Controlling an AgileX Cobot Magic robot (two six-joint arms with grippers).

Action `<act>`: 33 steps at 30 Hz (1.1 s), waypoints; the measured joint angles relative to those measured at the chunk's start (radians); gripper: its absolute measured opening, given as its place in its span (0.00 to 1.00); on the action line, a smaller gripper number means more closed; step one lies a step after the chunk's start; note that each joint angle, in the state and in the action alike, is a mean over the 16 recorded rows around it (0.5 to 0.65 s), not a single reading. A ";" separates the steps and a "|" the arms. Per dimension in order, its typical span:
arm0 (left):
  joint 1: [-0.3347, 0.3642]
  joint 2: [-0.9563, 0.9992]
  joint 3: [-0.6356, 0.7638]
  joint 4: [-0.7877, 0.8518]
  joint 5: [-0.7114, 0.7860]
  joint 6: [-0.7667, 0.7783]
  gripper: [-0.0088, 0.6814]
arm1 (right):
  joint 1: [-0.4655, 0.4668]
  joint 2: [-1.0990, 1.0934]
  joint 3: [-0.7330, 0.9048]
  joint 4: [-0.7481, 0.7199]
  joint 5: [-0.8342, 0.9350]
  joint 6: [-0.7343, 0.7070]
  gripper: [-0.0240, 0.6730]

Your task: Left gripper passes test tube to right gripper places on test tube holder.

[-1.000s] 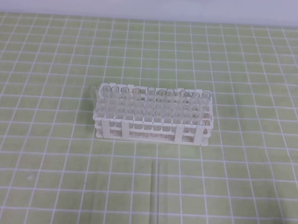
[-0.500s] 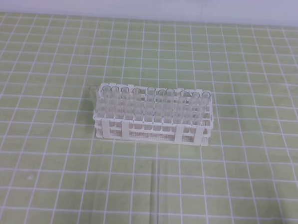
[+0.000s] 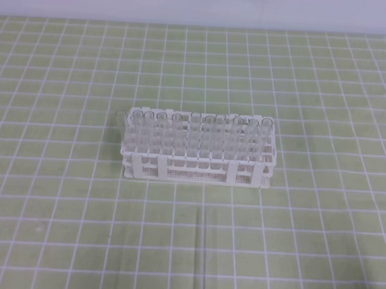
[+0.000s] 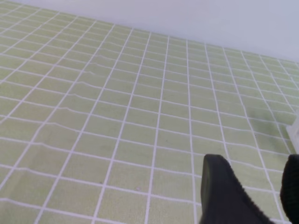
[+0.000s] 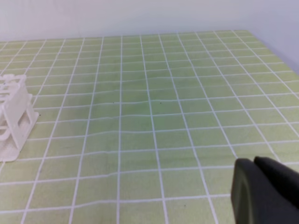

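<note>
The left end effector (image 4: pixel 252 186) shows only in its own wrist view, at the lower right corner: two black fingers (image 4: pixel 219 186) point forward and slightly down over the green, white-gridded tabletop (image 4: pixel 117 116), hanging low above the cloth. Its jaws stand moderately apart with bare cloth visible in the gap, so it holds nothing. At the far right edge of that view a sliver of white can be made out, too little to identify.

In the high view neither arm appears. The test tube holder (image 3: pixel 198 167) sits near the middle of the tabletop, its long side facing the camera, with a row of clear tubes standing upright in it. One test tube (image 3: pixel 119 122) leans at the holder's left end, apparently just outside the lattice, though whether it touches the rack cannot be told.

The right end effector (image 5: pixel 254 179) occupies the lower right corner of its wrist view, low over the tabletop, its jaws pressed together with only a thin seam between them and nothing gripped. The holder's end stands well apart at that view's left edge.
</note>
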 joint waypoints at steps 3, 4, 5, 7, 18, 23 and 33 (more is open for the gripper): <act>0.000 0.002 -0.001 -0.018 -0.006 -0.001 0.38 | 0.000 0.000 0.000 0.000 0.000 0.000 0.01; 0.000 0.000 0.000 -0.035 -0.016 -0.008 0.38 | 0.000 0.000 0.000 0.000 0.000 0.000 0.01; 0.000 -0.002 0.001 -0.057 -0.028 -0.019 0.38 | 0.000 0.000 0.000 0.000 0.000 0.000 0.01; 0.000 0.000 0.001 -0.110 -0.052 -0.045 0.38 | 0.000 0.000 0.000 0.000 0.000 0.000 0.01; 0.000 0.005 -0.001 -0.402 -0.317 -0.176 0.38 | 0.000 0.000 0.000 0.000 0.000 0.000 0.01; 0.000 0.012 -0.005 -0.439 -0.426 -0.174 0.38 | 0.000 0.000 0.000 0.000 0.000 0.000 0.01; 0.000 0.005 -0.002 -0.440 -0.464 -0.131 0.38 | 0.000 0.000 0.000 0.000 0.000 0.000 0.01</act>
